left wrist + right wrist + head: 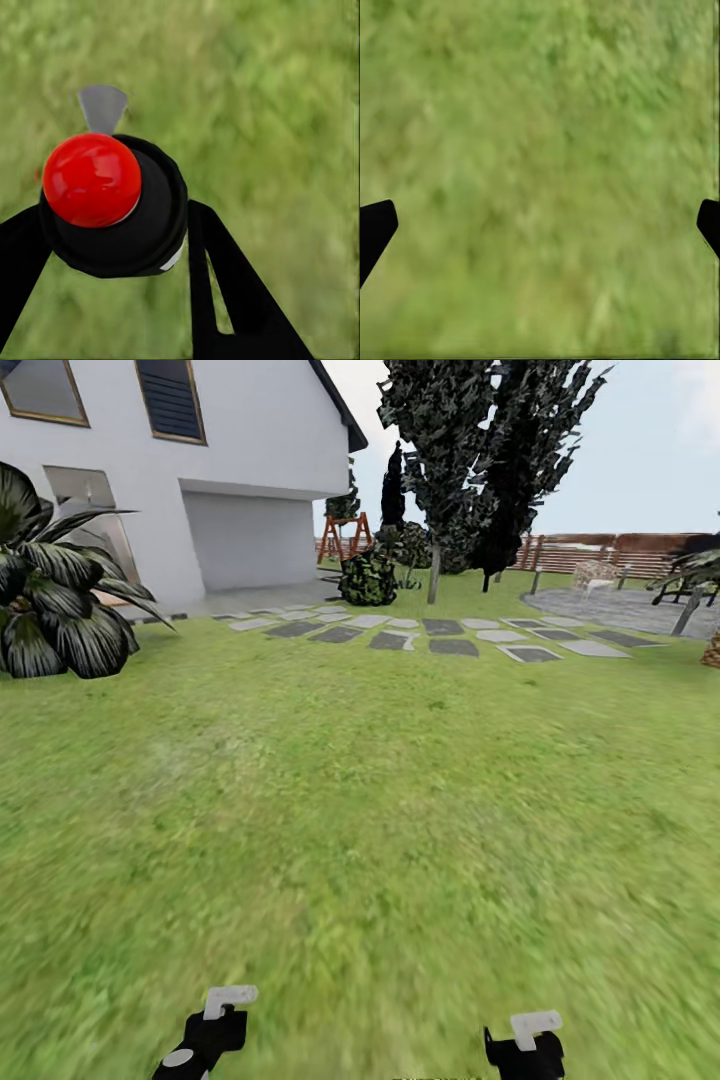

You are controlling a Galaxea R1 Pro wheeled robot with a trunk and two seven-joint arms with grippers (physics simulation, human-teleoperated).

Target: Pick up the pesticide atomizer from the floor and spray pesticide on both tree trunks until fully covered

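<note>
Atomizer (112,206) sits clamped between the left gripper (112,247) fingers, red knob facing the wrist camera. Right gripper (540,225) spread wide, empty, over the lawn (380,790). Trees (470,450) lie well ahead of both grippers, slightly rightward, past the stepping stones (440,635).

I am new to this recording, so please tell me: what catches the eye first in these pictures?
First, the glossy red ball cap of the dark pesticide atomizer, clamped in the left tool above grass. Next, the tall dark-leaved trees far ahead, beyond the grey stepping stones, and the white house at the left.
</note>
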